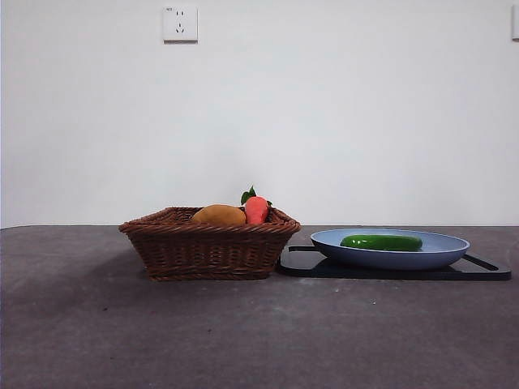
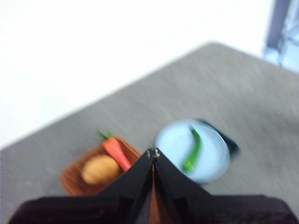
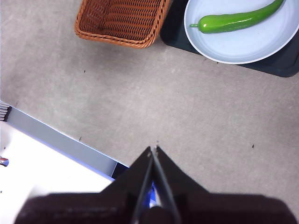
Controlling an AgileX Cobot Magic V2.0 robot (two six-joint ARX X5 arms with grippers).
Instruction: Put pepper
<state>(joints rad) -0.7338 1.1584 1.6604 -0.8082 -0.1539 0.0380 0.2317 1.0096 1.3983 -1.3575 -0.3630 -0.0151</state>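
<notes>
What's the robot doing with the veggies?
Right now it isn't holding anything. The green pepper lies on the blue plate, which sits on a dark tray next to the wicker basket. In the basket are a red-orange piece with green leaves and a yellow-orange fruit. The left gripper and right gripper are both shut, up away from everything.

A brown wicker basket [image 1: 209, 247] sits on the grey counter [image 1: 243, 332], holding a yellow-orange oval fruit [image 1: 219, 215] and, touching it, a red-orange piece with green leaves [image 1: 256, 208]. Just beside the basket, a blue plate [image 1: 389, 254] rests on a black tray [image 1: 478, 271]. A white wall socket [image 1: 180, 23] is set in the wall beyond the counter's far edge.
</notes>
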